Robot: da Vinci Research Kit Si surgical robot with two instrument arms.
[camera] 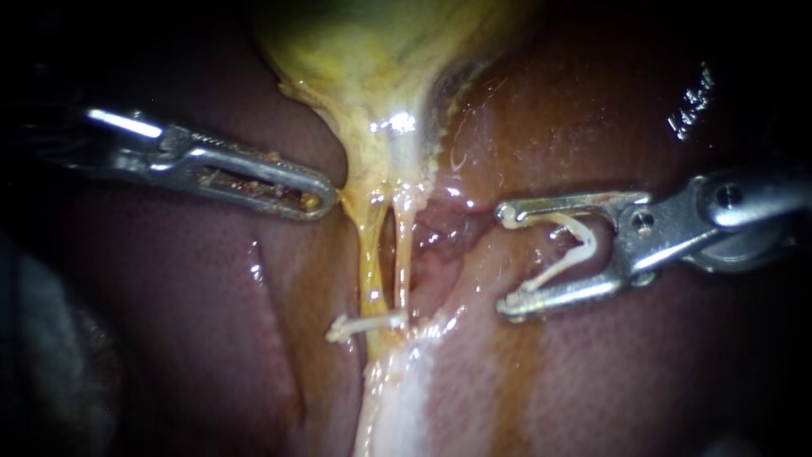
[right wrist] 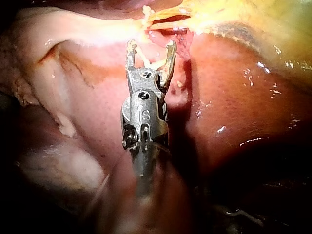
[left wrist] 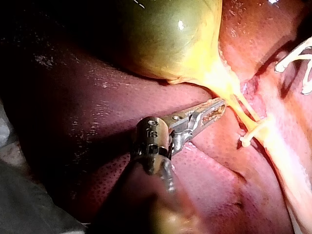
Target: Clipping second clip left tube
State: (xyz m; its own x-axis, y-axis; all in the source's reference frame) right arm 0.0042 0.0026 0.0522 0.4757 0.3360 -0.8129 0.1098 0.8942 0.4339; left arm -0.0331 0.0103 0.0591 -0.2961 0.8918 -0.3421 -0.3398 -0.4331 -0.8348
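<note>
1. Left tube [camera: 370, 254] — thin, yellow, running from the yellow-green gallbladder [camera: 372, 51] over dark red liver [camera: 169, 322] — carries one shut white clip [camera: 365, 323] at its near end.
2. Left metal instrument [camera: 320, 200]: jaws pinch the gallbladder's neck, just left of the tube.
3. Right metal instrument [camera: 509, 254]: jaws spread wide, holding an open white clip [camera: 584, 245] — right of the tube, apart.

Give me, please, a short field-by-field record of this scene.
left instrument: jaws together, tip against the gallbladder neck
right instrument: jaws hold the loaded clip, its legs spread, clear of both tubes
left tube: placed clip across its lower end
right tube: close beside the left tube
liver: beneath it all
</note>
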